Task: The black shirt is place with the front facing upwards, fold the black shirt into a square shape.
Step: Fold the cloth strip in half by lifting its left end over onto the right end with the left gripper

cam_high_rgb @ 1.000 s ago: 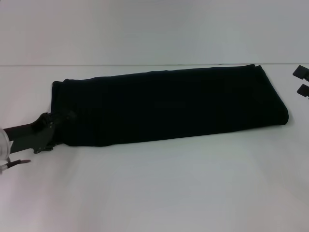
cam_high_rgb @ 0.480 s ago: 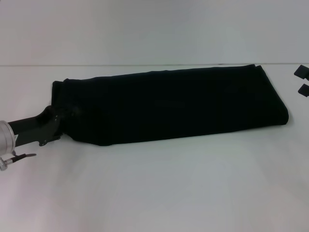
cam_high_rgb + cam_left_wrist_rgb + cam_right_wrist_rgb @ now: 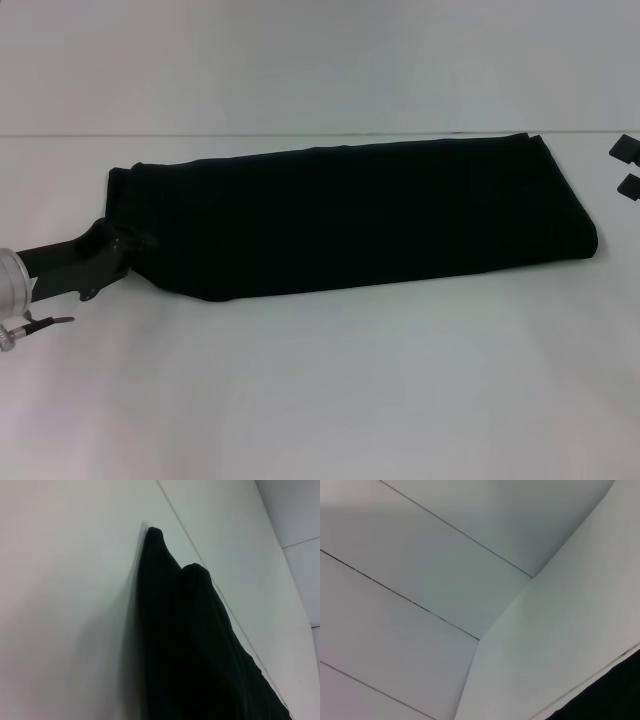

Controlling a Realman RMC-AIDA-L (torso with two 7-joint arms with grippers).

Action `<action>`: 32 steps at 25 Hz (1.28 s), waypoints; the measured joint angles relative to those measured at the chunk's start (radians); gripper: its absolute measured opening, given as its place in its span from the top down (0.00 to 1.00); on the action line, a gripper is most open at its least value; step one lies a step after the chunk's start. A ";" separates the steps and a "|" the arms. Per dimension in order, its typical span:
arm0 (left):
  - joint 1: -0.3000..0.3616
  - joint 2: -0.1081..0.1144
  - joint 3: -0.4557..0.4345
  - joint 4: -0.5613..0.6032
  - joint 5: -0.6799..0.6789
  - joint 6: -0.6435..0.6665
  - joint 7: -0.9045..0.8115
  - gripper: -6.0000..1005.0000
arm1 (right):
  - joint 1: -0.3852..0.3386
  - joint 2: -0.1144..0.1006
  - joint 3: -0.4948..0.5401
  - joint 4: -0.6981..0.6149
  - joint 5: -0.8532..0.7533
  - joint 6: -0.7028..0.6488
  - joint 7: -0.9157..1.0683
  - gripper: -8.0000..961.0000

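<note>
Since one second ago the left end effector has shifted a little upward and toward the far side in the head view, and the near left corner of the black shirt has gone with it: the lower edge of the cloth at that end is now drawn in, where before it hung lower beside the arm. Between the half-second picture and now almost nothing has changed.

The black shirt lies on the white bench as one long, narrow folded band. It runs from the left side of the head view, near the left arm, to the right side, where its end is a folded edge with corners. The band is slightly slanted, with its right end farther from the robot. No letters and no label are visible on it; only plain black cloth shows.

The left end effector is at the left end of the band, touching the near corner of the cloth. Its tips are hidden in the black fabric, so I cannot tell if they are spread or pressed together. In the left wrist view the shirt fills the lower part as a dark fold with two rounded bumps on the pale surface.

The right end effector shows only as two dark pieces at the right edge of the head view, apart from the shirt; its state I cannot tell.
</note>
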 joint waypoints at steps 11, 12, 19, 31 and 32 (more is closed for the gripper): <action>0.036 -0.002 -0.002 0.056 -0.001 -0.041 0.101 0.92 | -0.001 -0.001 0.005 0.002 0.000 0.004 0.000 0.02; 0.043 -0.002 -0.004 0.058 -0.002 -0.048 0.100 0.93 | -0.003 -0.001 0.008 0.002 0.000 0.007 0.002 0.02; 0.117 -0.005 -0.035 0.103 -0.016 -0.053 0.097 0.92 | -0.006 -0.003 0.021 0.012 -0.001 0.013 0.005 0.02; 0.167 -0.007 -0.116 0.146 -0.012 -0.021 0.126 0.90 | 0.004 -0.007 0.029 0.025 -0.004 0.020 0.000 0.02; 0.167 -0.007 -0.116 0.146 -0.012 -0.021 0.126 0.90 | 0.005 -0.007 0.028 0.025 -0.005 0.020 0.000 0.02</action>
